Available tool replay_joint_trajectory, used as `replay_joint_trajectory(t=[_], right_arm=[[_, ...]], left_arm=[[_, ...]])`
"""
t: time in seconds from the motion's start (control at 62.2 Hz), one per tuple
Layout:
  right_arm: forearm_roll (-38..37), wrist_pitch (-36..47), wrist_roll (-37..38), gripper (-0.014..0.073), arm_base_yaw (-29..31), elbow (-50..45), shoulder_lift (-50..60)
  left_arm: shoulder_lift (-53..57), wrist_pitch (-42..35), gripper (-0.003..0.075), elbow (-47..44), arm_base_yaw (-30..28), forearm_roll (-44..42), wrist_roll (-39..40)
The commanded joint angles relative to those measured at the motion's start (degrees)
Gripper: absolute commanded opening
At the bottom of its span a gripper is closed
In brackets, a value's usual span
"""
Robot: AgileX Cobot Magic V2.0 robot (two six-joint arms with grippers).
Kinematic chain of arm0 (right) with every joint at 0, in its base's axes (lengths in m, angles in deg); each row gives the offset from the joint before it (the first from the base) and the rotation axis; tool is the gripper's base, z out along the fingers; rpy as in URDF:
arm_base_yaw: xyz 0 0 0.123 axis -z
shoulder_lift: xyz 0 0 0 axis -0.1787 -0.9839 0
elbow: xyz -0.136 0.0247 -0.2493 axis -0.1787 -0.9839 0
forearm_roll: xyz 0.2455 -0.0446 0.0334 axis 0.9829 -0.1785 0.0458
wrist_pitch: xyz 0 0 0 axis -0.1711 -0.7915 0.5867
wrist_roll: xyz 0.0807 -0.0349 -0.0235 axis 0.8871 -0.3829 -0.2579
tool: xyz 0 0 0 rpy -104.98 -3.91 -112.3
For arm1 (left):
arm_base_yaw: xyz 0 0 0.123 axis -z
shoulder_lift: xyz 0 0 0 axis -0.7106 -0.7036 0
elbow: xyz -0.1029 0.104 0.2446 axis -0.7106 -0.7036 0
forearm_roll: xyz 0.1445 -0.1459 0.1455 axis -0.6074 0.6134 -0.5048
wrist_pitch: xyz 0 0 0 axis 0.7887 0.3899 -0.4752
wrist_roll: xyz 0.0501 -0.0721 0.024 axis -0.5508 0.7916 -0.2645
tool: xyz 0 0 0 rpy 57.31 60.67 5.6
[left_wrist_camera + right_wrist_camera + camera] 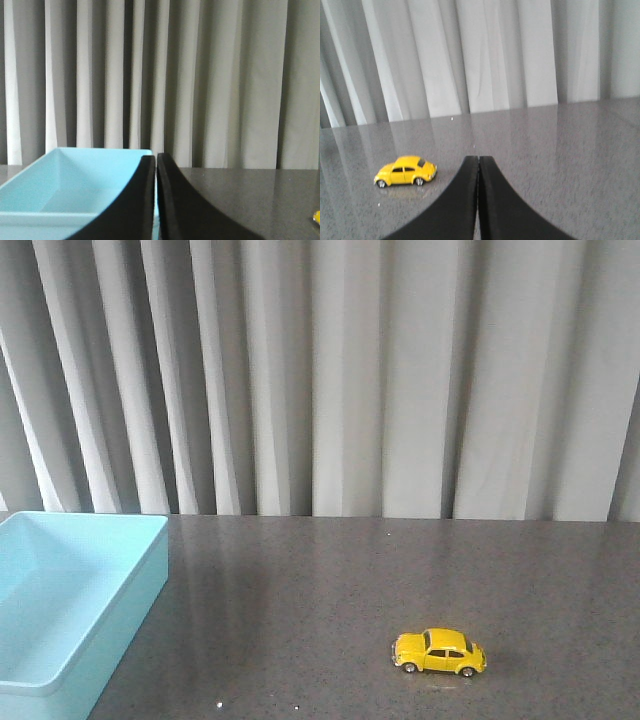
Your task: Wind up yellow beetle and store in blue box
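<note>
So, small glossy yellow toy beetle car (439, 652) with dark windows and silver-hubbed black wheels sits upright on all four wheels on the dark grey speckled tabletop (330, 590), right of centre and near the front edge in the front view, side-on to the camera. Large pale blue rectangular plastic box (70, 640), low straight walls, rounded corners, no lid, sits at the table's left side, well apart from the car; nothing visible inside it. Neither arm appears in the front view. Left gripper (155, 162), seen only in the left wrist view: black curved fingers (135, 200) pressed together, holding nothing, up off the table in line with the blue box's (75, 185) near right corner; a sliver of yellow shows at that view's far edge. Right gripper (478, 162), right wrist view only: black fingers (497, 200) pressed together too, nothing between them, with the yellow car (405, 171) resting on the table well beyond the tips, off to one side, not touching. Pleated grey-white curtain (330, 370) hangs behind the table across the whole background.
</note>
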Motion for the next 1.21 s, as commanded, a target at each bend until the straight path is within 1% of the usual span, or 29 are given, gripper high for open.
replay_joint_trajectory(t=[0.0,0.145,0.257,0.402,0.514,0.595,0.659,0.9,1.012,1.109,1.189], right_arm=[[-2.7,-0.3,-0.1,-0.0006,0.4,8.0,-4.6],[-4.0,-6.1,0.0,-0.0006,0.4,17.9,-12.8],[-4.0,-10.1,0.0,-0.0006,0.4,24.6,-20.5],[-4.0,-13.2,-0.1,-0.0006,0.4,30.5,-29.6],[-4.0,-18.0,-0.1,-0.0006,0.4,31.7,-35.2],[-4.2,-21.6,-0.1,-0.0006,0.4,31.7,-38.0],[-4.2,-23.0,-0.1,-0.0006,0.4,31.7,-39.9],[-5.1,-24.1,-0.1,-0.0006,0.4,31.7,-43.1],[-5.5,-22.9,-0.1,-0.0006,0.4,31.7,-43.5],[-5.8,-22.7,-0.4,-0.0005,0.4,31.7,-43.5],[-7.3,-22.7,-2.4,0.0,0.4,31.7,-43.5]], left_arm=[[-4.6,1.4,-0.0006,8.1,0.0,-3.2,0.6],[-14.0,11.3,-0.0006,20.8,0.0,-9.5,0.7],[-22.6,18.6,-0.0006,30.1,0.0,-10.4,1.0],[-31.6,25.2,-0.0006,37.1,0.0,-10.4,1.3],[-36.4,28.8,-0.0006,37.8,0.0,-10.2,1.3],[-39.0,32.7,-0.0006,37.8,0.0,-9.2,1.3],[-40.8,34.3,-0.0006,37.8,0.0,-8.8,1.3],[-44.5,34.2,-0.0006,37.8,0.0,-8.8,1.3],[-45.5,34.1,-0.0003,37.8,0.0,-8.7,1.4],[-45.6,34.1,0.0006,37.8,0.0,-8.9,3.8],[-45.6,33.6,0.003,37.8,0.0,-8.9,5.3]])
